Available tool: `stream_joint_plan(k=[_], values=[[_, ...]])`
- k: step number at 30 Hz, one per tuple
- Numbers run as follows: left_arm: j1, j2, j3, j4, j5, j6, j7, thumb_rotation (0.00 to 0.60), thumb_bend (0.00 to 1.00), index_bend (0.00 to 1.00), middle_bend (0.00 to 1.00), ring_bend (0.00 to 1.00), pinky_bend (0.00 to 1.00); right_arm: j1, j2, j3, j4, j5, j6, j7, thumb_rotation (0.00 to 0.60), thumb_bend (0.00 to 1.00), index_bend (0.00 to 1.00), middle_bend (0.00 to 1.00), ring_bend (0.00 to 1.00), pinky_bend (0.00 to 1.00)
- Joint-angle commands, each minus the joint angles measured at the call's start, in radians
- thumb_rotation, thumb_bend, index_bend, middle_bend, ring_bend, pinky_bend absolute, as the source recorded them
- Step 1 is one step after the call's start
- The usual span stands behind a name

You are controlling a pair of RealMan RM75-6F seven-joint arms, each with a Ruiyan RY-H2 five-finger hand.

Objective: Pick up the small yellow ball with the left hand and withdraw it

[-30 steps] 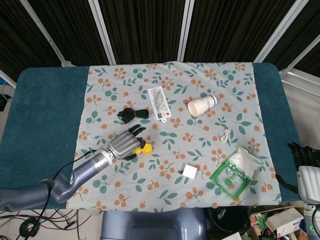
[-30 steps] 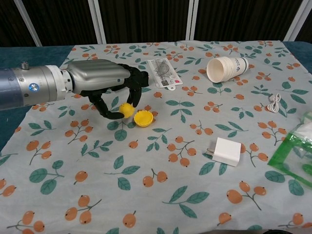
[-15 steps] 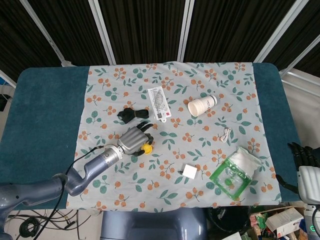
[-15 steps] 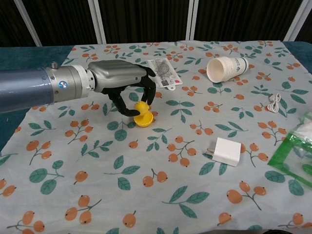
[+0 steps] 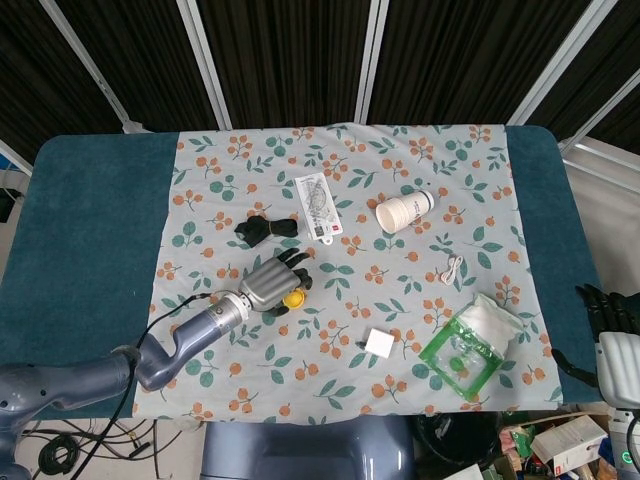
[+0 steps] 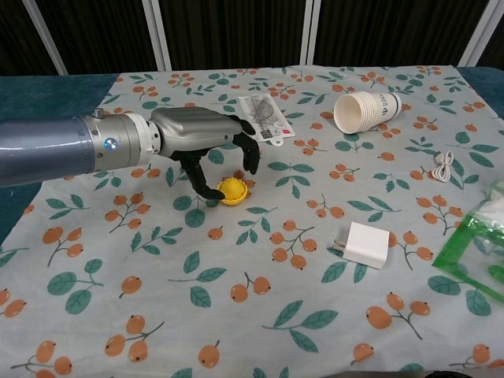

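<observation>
While spread over the floral cloth (image 6: 260,283), the left hand (image 6: 206,138) cages, perhaps touching, the round yellow ball (image 6: 232,189).

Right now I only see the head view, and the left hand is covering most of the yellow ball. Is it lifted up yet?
Observer: No. In the chest view the yellow ball sits in the small yellow bowl.
Operator: Where is the thumb?
Observer: The thumb of the left hand reaches down to the cloth beside the ball, on the arm's side. I cannot tell whether it touches.
Operator: And the other fingers?
Observer: The fingers arch above the ball's other side with a gap under them, not wrapped around it.
</observation>
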Motion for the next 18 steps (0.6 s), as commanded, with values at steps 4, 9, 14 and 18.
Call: stream_joint_plan(k=[4,9,14,18], values=[[-0.006,0.019,-0.008,-0.019,-0.026,-0.014,0.013,0.6,0.2,0.07,0.07,0.0,0.02,-0.001,0.001,0.001,-0.001,0.002,0.001,0.003,0.6,0.11,0.11,0.08,0.11,0.19],[0.007,0.075,-0.033,-0.099,-0.029,0.037,0.002,0.6,0.2,0.07,0.07,0.0,0.02,0.001,0.002,0.001,-0.001,0.003,-0.002,0.003,0.6,0.11,0.11,0.08,0.11,0.19],[0.057,0.19,-0.061,-0.245,-0.029,0.145,0.017,0.6,0.2,0.08,0.08,0.0,0.03,-0.001,0.002,0.003,-0.001,0.005,0.0,0.005,0.6,0.11,0.11,0.08,0.11,0.19],[0.129,0.332,-0.049,-0.403,-0.028,0.234,0.071,0.6,0.2,0.06,0.06,0.0,0.02,-0.001,0.002,0.001,-0.003,0.0,0.002,0.003,0.6,0.11,0.11,0.08,0.11,0.19]])
